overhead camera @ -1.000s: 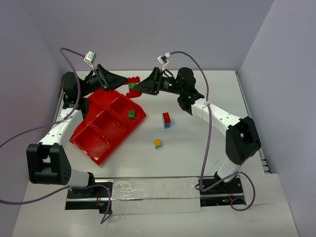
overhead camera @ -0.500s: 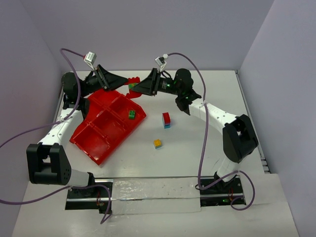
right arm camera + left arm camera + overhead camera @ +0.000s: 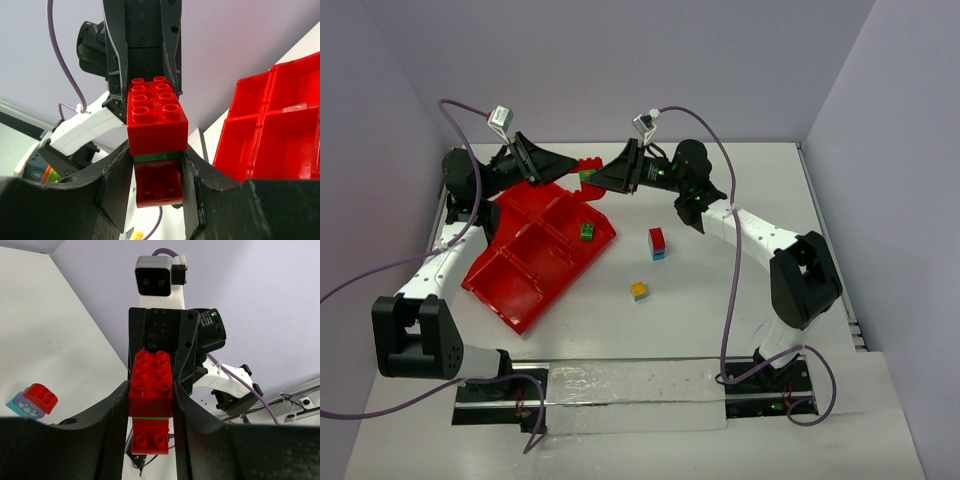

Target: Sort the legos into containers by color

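A stack of legos, red brick [image 3: 151, 385] over a thin green layer [image 3: 157, 156] and a second red brick [image 3: 159, 182], hangs in the air above the far corner of the red tray of containers [image 3: 520, 280]. My left gripper [image 3: 150, 390] is shut on it from the left. My right gripper [image 3: 156, 160] is shut on it from the opposite side. In the top view the stack [image 3: 587, 166] shows between the two meeting grippers. A green lego [image 3: 588, 231] lies in the tray's near-right compartment.
A red-on-blue lego [image 3: 658, 243] and a yellow lego [image 3: 639, 291] stand on the white table to the right of the tray. The tray sits turned diagonally. Purple cables loop over both arms.
My right gripper has moved in slightly to the left and shut its jaws on the stack. The left gripper has kept its hold and barely moved.
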